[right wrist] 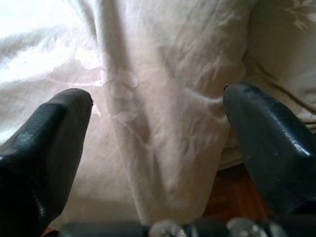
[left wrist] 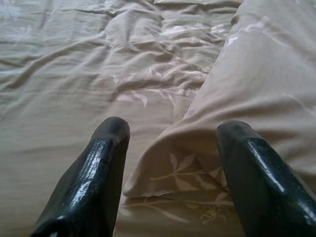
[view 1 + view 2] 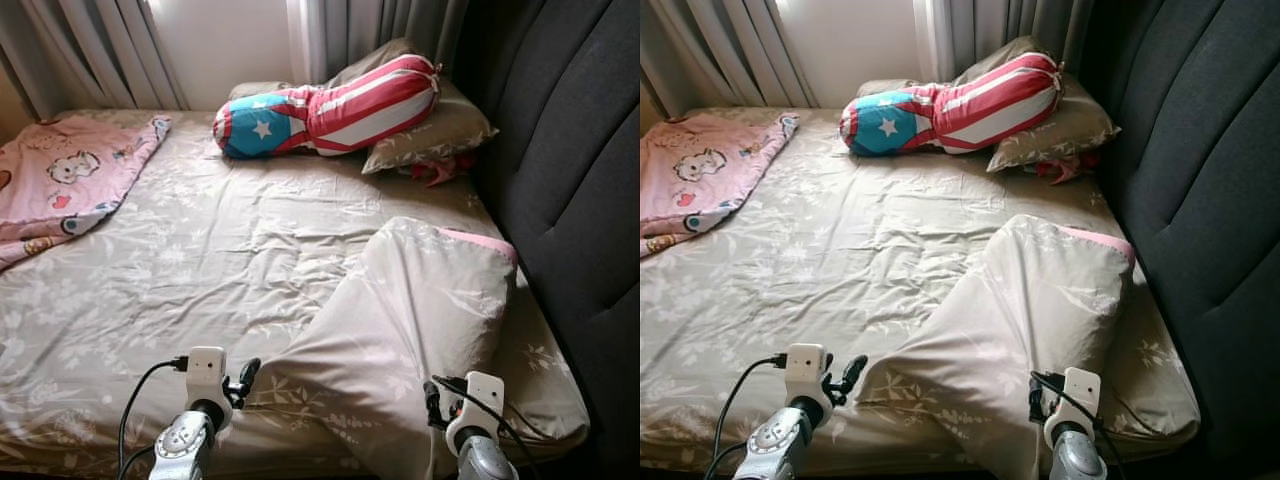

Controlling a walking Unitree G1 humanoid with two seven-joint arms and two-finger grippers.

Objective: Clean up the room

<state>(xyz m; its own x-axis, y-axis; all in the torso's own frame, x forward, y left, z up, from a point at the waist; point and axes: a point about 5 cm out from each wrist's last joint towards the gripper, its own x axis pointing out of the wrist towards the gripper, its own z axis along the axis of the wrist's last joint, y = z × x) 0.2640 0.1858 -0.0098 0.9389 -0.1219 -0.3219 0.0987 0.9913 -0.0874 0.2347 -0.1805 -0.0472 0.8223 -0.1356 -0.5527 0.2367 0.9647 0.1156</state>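
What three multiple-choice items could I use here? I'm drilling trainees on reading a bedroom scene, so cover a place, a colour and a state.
1. Where does the star-and-stripes bolster lie?
A. At the head of the bed, partly on the beige pillow
B. On the floor
C. On the pink blanket

2. What colour is the cartoon blanket on the robot's left?
A. Green
B. Pink
C. Black

3. How do the fingers of the left gripper stand?
A. Shut on the sheet
B. Holding a toy
C. Open, spread either side of the folded duvet's corner

Answers: 1 A, its striped end rests on the pillow beside the headboard. 2 B, the fabric is pink with cartoon prints. 3 C, the left wrist view shows a wide gap between both fingers with nothing clamped.
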